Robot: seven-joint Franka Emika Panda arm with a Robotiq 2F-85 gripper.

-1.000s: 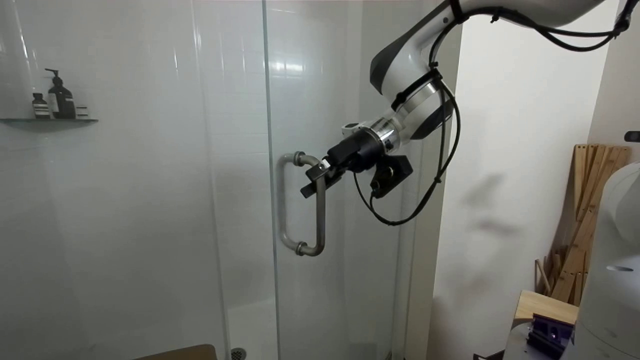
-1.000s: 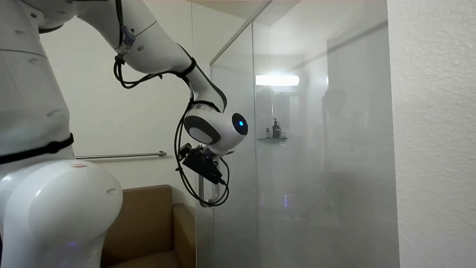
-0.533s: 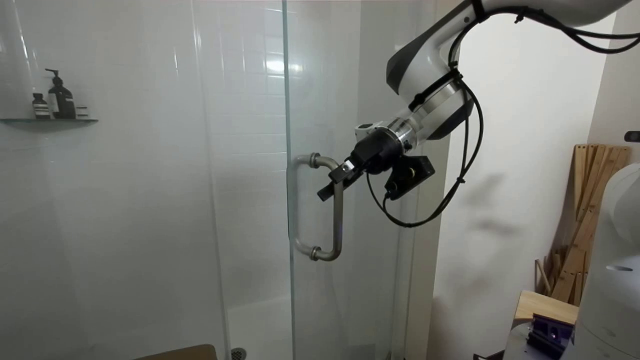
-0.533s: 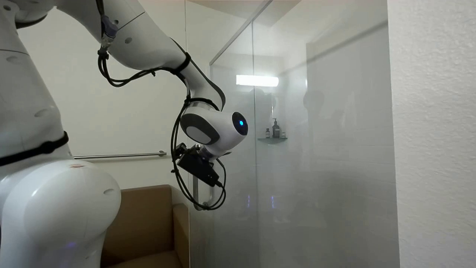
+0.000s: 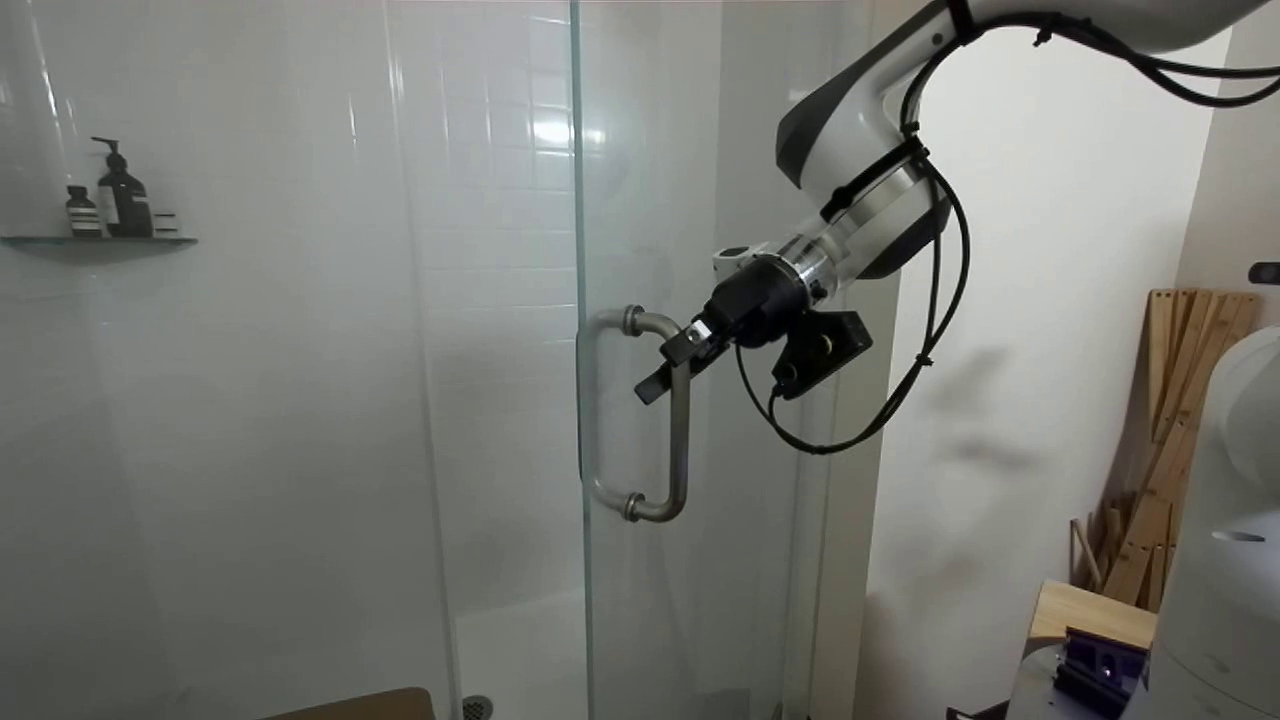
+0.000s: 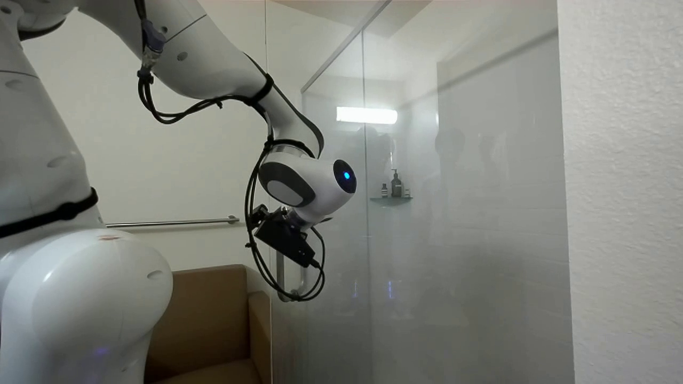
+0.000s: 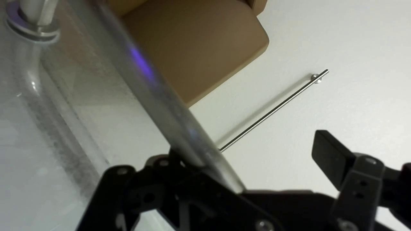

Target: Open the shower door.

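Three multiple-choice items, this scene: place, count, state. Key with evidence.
1. Where along the shower door handle is the end effector?
A) lower mount B) upper part C) below it

2. How many containers stand on the glass shelf?
A) three B) one C) six

3. The end effector is:
A) shut B) detached C) open

1 B: in an exterior view it is well above the handle's middle.
2 A: pump bottle, smaller bottle and squat container.
3 C: its fingers stand wide apart in the wrist view.
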